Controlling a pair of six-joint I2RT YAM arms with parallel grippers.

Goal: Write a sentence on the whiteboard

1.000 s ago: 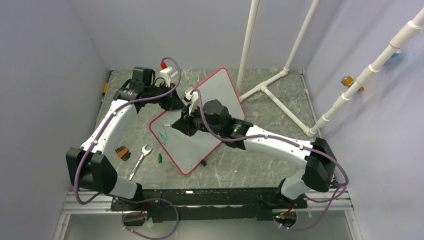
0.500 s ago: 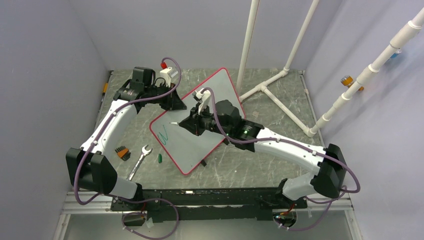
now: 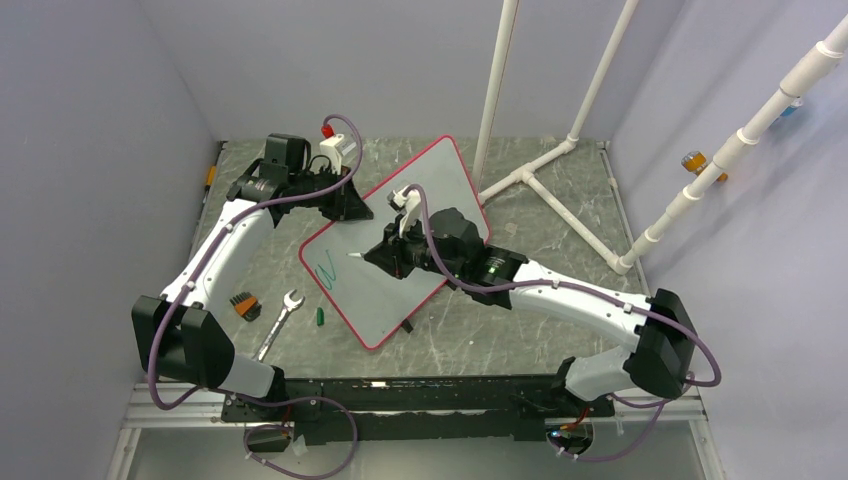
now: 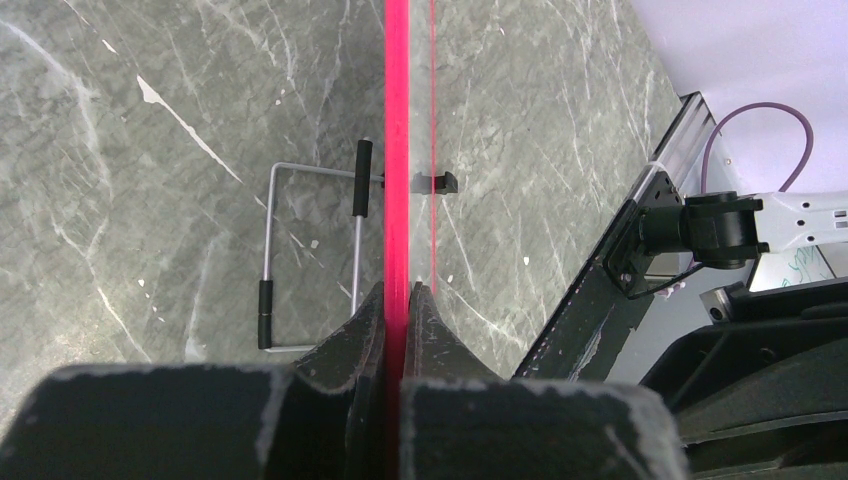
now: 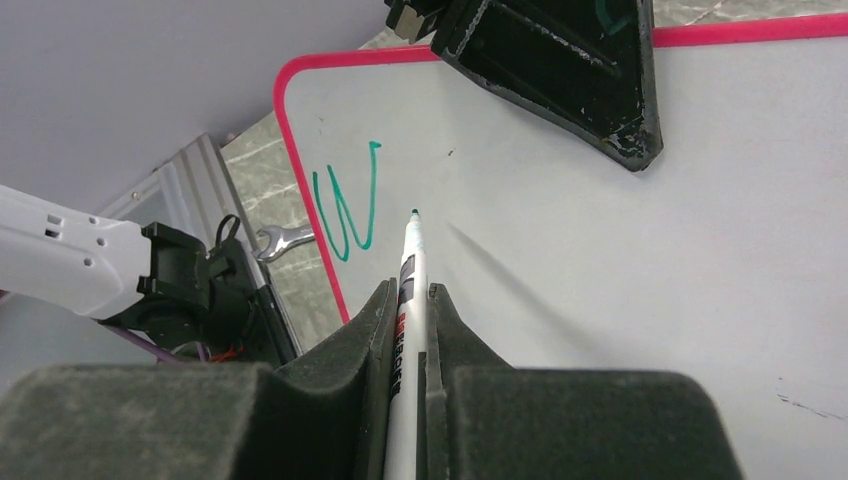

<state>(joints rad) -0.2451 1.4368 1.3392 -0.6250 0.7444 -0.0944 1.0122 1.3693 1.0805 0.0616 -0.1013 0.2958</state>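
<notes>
Of the sentence (image 5: 348, 208) we see only one letter; our left gripper (image 4: 398, 295) clamps the whiteboard (image 3: 440, 180), our right gripper (image 5: 408, 292) grasps the marker (image 5: 410, 250).

Grey marble table (image 3: 560, 335): whiteboard (image 3: 448, 176), wrench (image 3: 279, 322), green cap (image 3: 320, 316).

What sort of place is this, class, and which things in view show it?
Probably a robotics lab test cell: a left arm and right arm bolted at the edge of a grey marbled table, plain walls boxing it in, and a white pipe frame.
</notes>
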